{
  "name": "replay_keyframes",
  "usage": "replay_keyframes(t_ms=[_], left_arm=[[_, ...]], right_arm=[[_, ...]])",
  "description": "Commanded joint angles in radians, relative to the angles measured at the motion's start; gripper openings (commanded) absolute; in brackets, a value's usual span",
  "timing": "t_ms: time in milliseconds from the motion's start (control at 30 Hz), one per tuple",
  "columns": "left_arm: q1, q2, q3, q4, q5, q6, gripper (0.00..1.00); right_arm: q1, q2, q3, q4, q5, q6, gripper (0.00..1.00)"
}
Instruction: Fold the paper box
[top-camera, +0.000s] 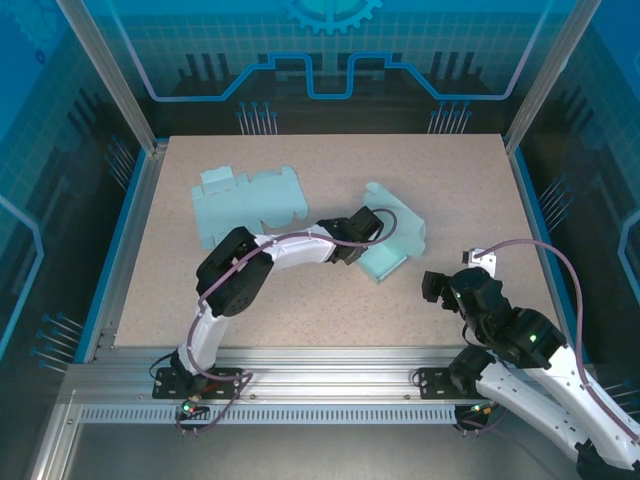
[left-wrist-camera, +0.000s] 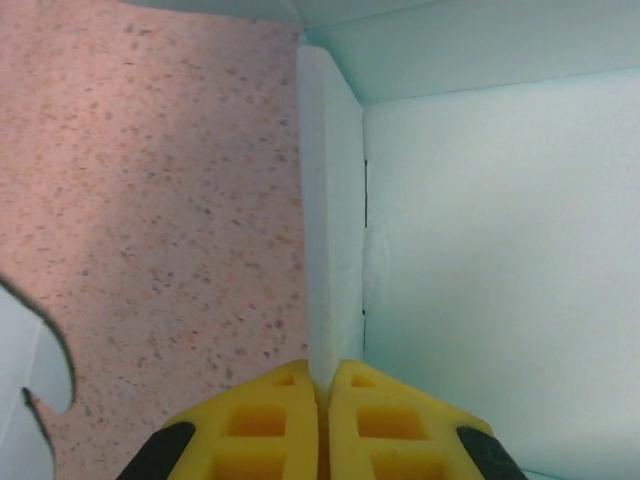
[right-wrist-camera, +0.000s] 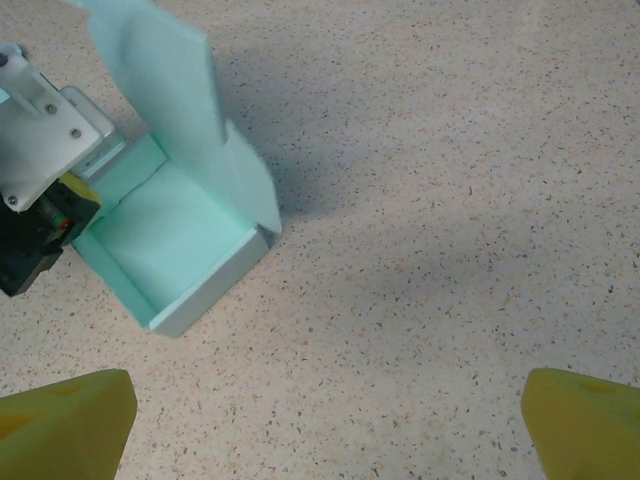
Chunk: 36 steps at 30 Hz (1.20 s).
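The mint paper box (top-camera: 397, 240) sits half formed near the middle of the table, its lid flap raised. My left gripper (top-camera: 357, 246) reaches in from the left and is shut on the box's left side wall (left-wrist-camera: 334, 220), pinched thin between the yellow fingertips of the left gripper (left-wrist-camera: 328, 385). The box's floor (left-wrist-camera: 500, 260) lies to the right of that wall. My right gripper (top-camera: 437, 286) hovers open to the right of the box, apart from it. In the right wrist view the right gripper (right-wrist-camera: 325, 415) has bare table between its fingers and the box (right-wrist-camera: 170, 240) lies at the upper left.
A flat unfolded mint box blank (top-camera: 248, 205) lies at the back left of the table, its scalloped edge (left-wrist-camera: 30, 380) near my left gripper. Aluminium frame posts (top-camera: 110, 75) and blue side walls bound the table (top-camera: 330, 310).
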Motion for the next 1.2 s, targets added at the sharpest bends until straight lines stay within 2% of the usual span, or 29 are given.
replay_keyframes(t_ms=[0, 133, 233, 300, 400, 567, 800, 1167], left_arm=[[0.002, 0.076, -0.006, -0.114, -0.144, -0.049, 0.05], [0.002, 0.093, 0.003, -0.173, -0.226, -0.106, 0.04], [0.005, 0.125, 0.051, -0.289, -0.334, -0.199, 0.01], [0.006, 0.135, 0.065, -0.35, -0.36, -0.261, 0.01], [0.004, 0.115, 0.043, -0.394, -0.349, -0.343, 0.05], [-0.004, 0.041, 0.008, -0.471, -0.298, -0.478, 0.18], [-0.022, 0.023, 0.084, -0.634, -0.265, -0.644, 0.34], [-0.028, -0.073, 0.131, -0.594, -0.173, -0.635, 0.39]], right_arm=[[-0.012, 0.003, 0.0, 0.012, 0.013, -0.008, 1.0], [-0.012, 0.003, 0.0, 0.02, 0.015, -0.009, 1.0], [-0.012, 0.005, -0.003, 0.031, 0.009, -0.011, 1.0], [-0.012, 0.006, -0.006, 0.035, 0.003, -0.013, 1.0], [-0.012, 0.013, -0.008, 0.035, -0.002, -0.017, 1.0], [-0.012, 0.052, 0.001, 0.041, -0.007, -0.035, 1.0], [-0.015, 0.166, -0.002, 0.087, -0.042, -0.071, 1.0], [-0.035, 0.299, 0.026, 0.114, -0.071, -0.099, 1.0]])
